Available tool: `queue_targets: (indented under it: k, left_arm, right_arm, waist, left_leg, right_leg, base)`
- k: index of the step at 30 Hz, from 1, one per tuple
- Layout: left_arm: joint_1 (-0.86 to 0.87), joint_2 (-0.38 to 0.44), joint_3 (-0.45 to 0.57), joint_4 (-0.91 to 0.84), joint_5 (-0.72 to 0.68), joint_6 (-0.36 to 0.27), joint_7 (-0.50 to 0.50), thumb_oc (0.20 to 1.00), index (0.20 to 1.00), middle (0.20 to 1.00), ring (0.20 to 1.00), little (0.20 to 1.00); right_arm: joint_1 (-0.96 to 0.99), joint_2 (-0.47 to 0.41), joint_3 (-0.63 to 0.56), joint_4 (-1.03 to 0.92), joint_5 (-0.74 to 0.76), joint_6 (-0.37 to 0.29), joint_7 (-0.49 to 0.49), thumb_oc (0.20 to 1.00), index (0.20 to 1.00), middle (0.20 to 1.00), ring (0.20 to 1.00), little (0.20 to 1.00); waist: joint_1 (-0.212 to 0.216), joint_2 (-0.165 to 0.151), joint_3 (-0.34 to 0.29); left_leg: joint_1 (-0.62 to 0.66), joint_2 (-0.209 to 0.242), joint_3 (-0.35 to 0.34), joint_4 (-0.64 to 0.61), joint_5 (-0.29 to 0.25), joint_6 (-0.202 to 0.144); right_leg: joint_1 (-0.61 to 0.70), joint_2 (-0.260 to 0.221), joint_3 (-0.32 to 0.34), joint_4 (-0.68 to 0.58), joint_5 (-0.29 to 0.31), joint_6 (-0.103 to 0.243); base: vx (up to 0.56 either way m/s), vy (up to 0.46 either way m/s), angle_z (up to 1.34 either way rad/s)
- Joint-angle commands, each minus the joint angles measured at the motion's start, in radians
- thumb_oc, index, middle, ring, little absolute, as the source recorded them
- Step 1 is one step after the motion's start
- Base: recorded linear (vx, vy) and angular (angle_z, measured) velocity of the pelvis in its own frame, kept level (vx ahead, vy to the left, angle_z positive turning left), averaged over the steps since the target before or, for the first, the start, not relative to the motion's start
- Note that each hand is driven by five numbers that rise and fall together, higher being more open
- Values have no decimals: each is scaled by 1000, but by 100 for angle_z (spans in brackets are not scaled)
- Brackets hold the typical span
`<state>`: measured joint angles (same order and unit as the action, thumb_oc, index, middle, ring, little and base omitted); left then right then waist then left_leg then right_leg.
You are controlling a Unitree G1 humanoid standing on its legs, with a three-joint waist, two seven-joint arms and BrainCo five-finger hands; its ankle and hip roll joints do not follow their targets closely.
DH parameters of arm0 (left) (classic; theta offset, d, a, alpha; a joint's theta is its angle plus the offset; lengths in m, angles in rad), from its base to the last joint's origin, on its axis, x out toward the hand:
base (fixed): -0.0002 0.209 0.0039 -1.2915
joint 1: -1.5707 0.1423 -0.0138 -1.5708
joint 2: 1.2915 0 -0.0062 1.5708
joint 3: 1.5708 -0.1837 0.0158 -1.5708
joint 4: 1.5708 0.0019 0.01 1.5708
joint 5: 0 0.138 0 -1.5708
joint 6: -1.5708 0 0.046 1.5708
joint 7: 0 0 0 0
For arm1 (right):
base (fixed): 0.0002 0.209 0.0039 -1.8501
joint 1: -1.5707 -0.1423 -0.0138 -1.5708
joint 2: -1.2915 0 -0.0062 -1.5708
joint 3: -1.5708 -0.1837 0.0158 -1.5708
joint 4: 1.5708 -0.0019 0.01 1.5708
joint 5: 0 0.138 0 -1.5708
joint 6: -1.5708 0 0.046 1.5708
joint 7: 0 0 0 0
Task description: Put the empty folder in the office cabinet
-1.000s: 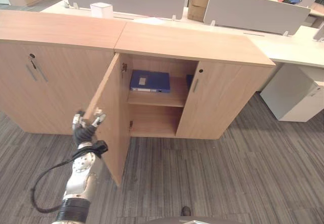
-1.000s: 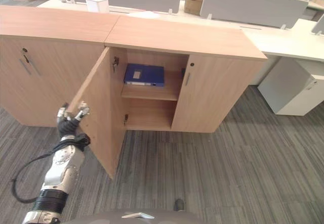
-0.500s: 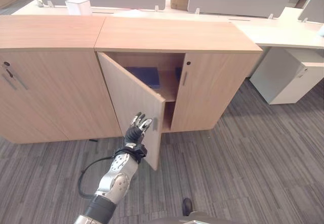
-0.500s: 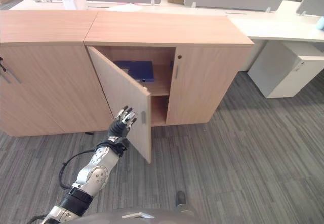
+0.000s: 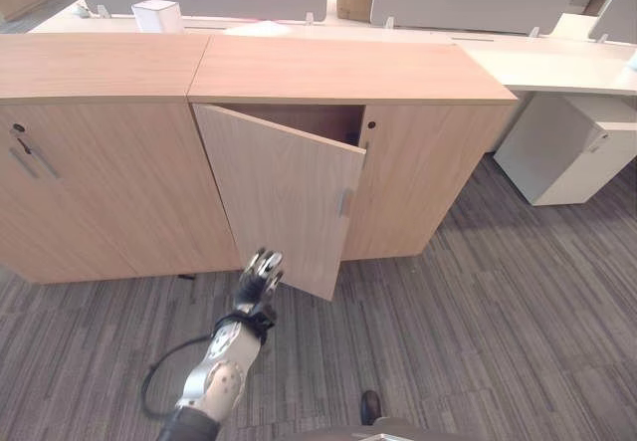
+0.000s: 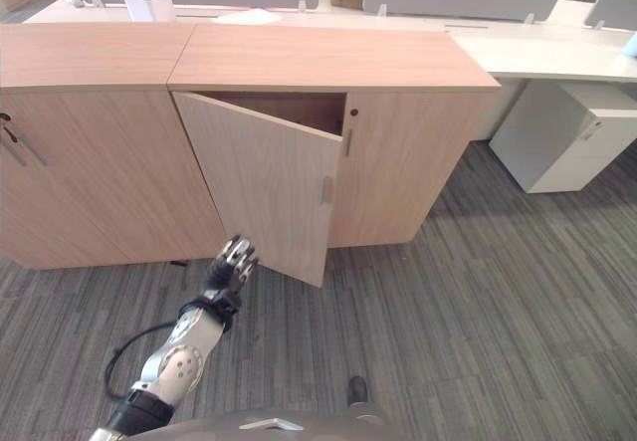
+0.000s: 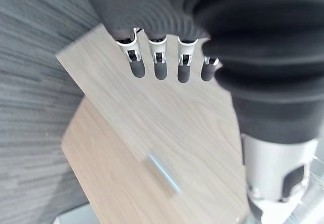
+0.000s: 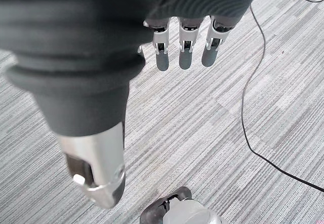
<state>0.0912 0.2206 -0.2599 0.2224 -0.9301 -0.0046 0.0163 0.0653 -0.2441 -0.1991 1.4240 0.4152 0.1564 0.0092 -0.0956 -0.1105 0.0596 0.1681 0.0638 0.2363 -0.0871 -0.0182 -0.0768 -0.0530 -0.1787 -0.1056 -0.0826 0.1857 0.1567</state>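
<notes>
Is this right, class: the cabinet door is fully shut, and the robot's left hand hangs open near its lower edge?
Not quite. The cabinet door is not fully shut; it stands ajar, with a gap at its top, as the left eye view shows. The left hand does hang open near its lower edge.

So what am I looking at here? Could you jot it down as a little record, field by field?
Setting: office floor with grey carpet
Cabinet: low wooden office cabinet, desks behind it
Cabinet door: left door ajar, nearly shut; right door closed
Folder: hidden, cannot be seen
Left hand: left hand open, fingers straight, at the door's lower edge
Right hand: right hand open, hanging over the carpet, holding nothing
</notes>
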Motion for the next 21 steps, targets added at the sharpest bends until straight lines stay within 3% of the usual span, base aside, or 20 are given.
queue_targets:
  k: [1,4,6,10,17,21]
  left_arm:
    - [-9,-20,60,21,100,4,-10,1000,1000,1000,1000,1000]
    - [-2,-13,89,203,250,27,6,1000,1000,1000,1000,1000]
    - [-2,-13,89,203,250,27,6,1000,1000,1000,1000,1000]
    - [-48,-8,158,680,579,50,17,1000,1000,1000,1000,1000]
    - [-89,-23,233,1043,658,28,34,1000,1000,1000,1000,1000]
    - [-72,-23,263,1116,681,29,41,1000,1000,1000,1000,1000]
  right_arm:
    - [-58,12,42,49,28,-8,-26,1000,1000,1000,1000,1000]
    - [-62,17,48,39,22,-8,-32,1000,1000,1000,1000,1000]
    - [-62,17,48,39,22,-8,-32,1000,1000,1000,1000,1000]
    - [-91,34,60,17,42,-12,-35,1000,1000,1000,1000,1000]
    - [-126,46,98,28,44,-31,-30,1000,1000,1000,1000,1000]
    - [-140,60,142,48,-38,-27,-39,1000,1000,1000,1000,1000]
  waist:
    - [17,-3,13]
    - [22,1,11]
    - [22,1,11]
    - [33,11,1]
    - [41,19,-2]
    - [53,21,-6]
  left_leg:
    - [-64,-10,-94,0,-96,41]
    - [-67,-12,-98,0,-93,42]
    - [-67,-12,-98,0,-93,42]
    - [-74,-12,-110,0,-81,42]
    - [-75,-7,-117,0,-74,36]
    - [-74,-5,-122,0,-74,36]
  right_leg:
    - [37,-54,8,19,-74,58]
    - [38,-56,1,23,-75,56]
    - [38,-56,1,23,-75,56]
    - [41,-59,-9,24,-84,51]
    - [42,-55,-12,24,-99,45]
    - [52,-54,-20,18,-103,41]
  base:
    - [0,0,0]
    - [0,0,0]
    - [1,3,2]
    - [10,12,8]
    - [5,3,2]
    - [-4,-15,2]
